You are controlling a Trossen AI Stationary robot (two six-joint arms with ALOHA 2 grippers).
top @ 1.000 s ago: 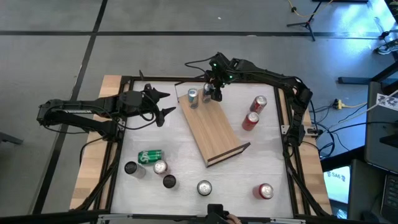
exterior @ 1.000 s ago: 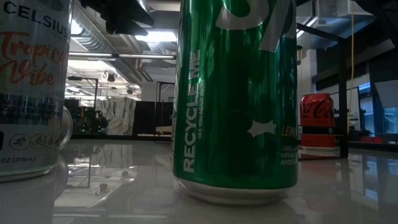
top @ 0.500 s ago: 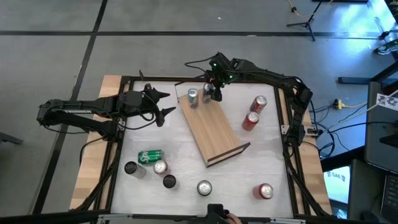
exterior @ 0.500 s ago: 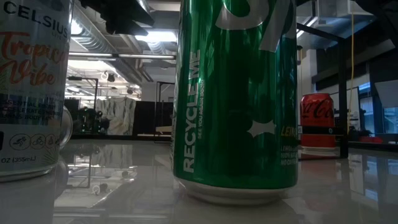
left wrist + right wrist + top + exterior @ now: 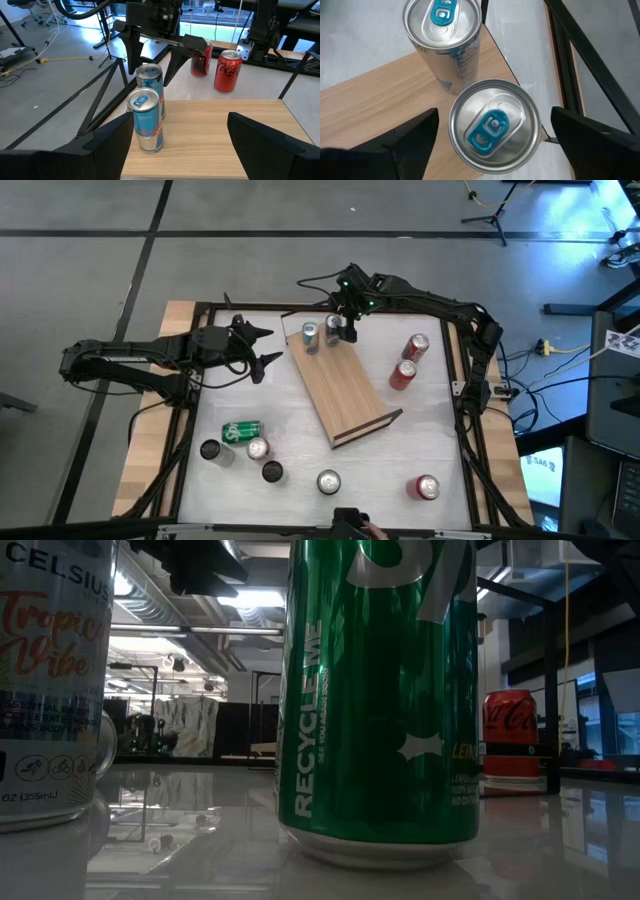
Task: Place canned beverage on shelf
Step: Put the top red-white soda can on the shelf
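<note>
While the right pincer (image 5: 490,132) is straddling a slim silver-and-blue beverage can (image 5: 494,125) with fingers spread wide and clear of it, that can is standing upright beside its twin (image 5: 310,336) at the 12 o'clock end of the long light-wood shelf (image 5: 338,390). At 9 o'clock, the left pincer (image 5: 262,348) is hovering wide over the white worktop (image 5: 300,440).

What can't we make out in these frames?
- Low view: the green can fills the middle of the frame, hiding the right pincer.
- Right wrist view: the near can hides its own base, so contact with the shelf is unconfirmed.
- High view: can labels too small to read.
</note>
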